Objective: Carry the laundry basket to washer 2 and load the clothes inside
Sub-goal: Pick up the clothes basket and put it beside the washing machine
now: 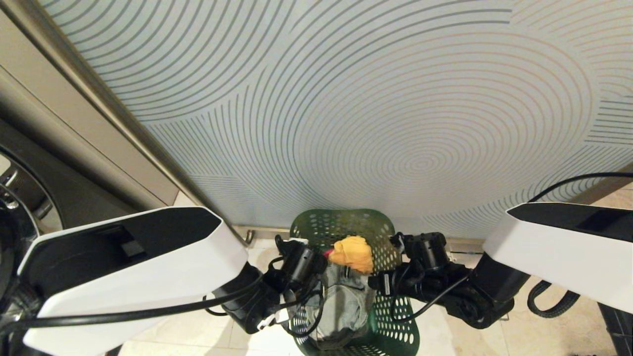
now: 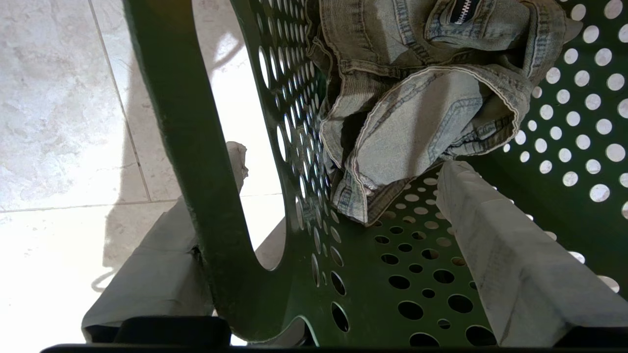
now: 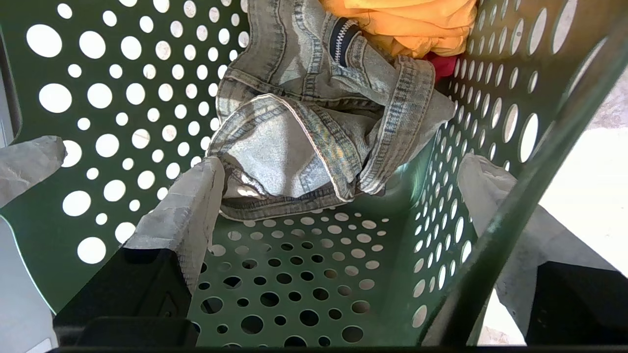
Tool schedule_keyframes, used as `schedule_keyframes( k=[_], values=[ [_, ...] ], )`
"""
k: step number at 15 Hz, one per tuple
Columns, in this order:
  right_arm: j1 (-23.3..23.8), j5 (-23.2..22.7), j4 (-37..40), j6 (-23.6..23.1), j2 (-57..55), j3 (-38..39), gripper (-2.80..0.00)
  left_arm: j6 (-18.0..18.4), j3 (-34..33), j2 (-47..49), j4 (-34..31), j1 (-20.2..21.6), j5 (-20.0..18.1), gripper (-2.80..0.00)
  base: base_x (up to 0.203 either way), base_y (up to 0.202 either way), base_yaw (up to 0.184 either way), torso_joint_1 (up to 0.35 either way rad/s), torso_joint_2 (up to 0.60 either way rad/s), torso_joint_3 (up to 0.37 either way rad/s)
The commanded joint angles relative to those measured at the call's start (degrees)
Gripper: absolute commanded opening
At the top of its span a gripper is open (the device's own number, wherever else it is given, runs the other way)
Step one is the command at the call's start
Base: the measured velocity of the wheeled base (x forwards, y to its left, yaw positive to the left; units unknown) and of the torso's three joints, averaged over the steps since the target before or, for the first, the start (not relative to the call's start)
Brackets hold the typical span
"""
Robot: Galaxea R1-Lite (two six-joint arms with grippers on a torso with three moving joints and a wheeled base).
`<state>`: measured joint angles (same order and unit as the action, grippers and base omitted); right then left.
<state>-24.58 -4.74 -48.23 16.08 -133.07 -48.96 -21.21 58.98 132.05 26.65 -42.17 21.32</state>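
The dark green laundry basket [image 1: 341,222] stands on the floor between my two arms. Inside lie the clothes: grey jeans [image 3: 304,147], a yellow-orange cloth [image 1: 352,252] and a bit of red cloth [image 3: 444,66]. My left gripper [image 2: 343,162] is open astride the basket's left wall at its loop handle [image 2: 196,171], one finger [image 2: 162,264] outside and the other inside. My right gripper [image 3: 341,164] is open astride the right wall in the same way, with its inner finger [image 3: 186,211] beside the jeans. A washer's chrome-rimmed door [image 1: 15,198] shows at far left; no label is in view.
A frosted glass wall [image 1: 395,123] with curved line patterns rises just behind the basket, with a metal rail [image 1: 123,113] along its left edge. Pale tile floor [image 2: 59,122] surrounds the basket. Black cables [image 1: 549,296] hang off both arms.
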Motion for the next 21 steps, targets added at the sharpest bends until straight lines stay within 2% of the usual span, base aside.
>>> schedule_keyframes(
  k=[1, 3, 4, 15, 17, 19, 21],
  values=[
    [0.0, 0.0, -0.3, 0.1, 0.0, 0.0, 0.00, -0.1, 0.0, -0.3, 0.2, -0.1, 0.1, 0.00, 0.000, 0.000, 0.000, 0.000, 0.00, 0.000],
    [0.0, 0.1, -0.3, 0.2, 0.0, 0.1, 0.00, -0.1, 0.0, -0.3, 0.2, -0.1, 0.1, 0.00, 0.000, 0.000, 0.000, 0.000, 0.00, 0.000],
    [0.0, 0.1, -0.3, 0.2, 0.0, 0.3, -2.80, -0.1, -0.1, -0.2, 0.2, -0.1, 0.2, -2.80, 0.000, 0.000, 0.000, 0.000, 0.00, 0.000],
    [0.1, 0.1, -0.4, 0.2, 0.3, 1.3, -2.80, -0.1, -0.1, -0.5, 0.9, -0.7, -0.4, -2.80, 0.000, 0.000, 0.000, 0.000, 0.00, 0.000],
    [0.1, 0.0, -0.4, 0.3, 0.8, 1.9, -2.80, -1.4, 0.0, -0.9, 0.9, -0.7, -3.1, -2.80, 0.000, 0.000, 0.000, 0.000, 0.00, 0.000],
    [0.1, -0.1, -0.4, 1.4, 2.5, 2.4, -2.80, -5.1, -0.4, -3.2, 0.5, -0.7, -8.2, -2.80, 0.000, 0.000, 0.000, 0.000, 0.00, 0.000],
    [0.0, -0.1, -0.4, 3.2, 4.4, 2.5, -2.80, -6.0, -2.3, -5.3, 0.4, -0.7, -9.9, -2.80, 0.000, 0.000, 0.000, 0.000, 0.00, 0.000]
  ],
)
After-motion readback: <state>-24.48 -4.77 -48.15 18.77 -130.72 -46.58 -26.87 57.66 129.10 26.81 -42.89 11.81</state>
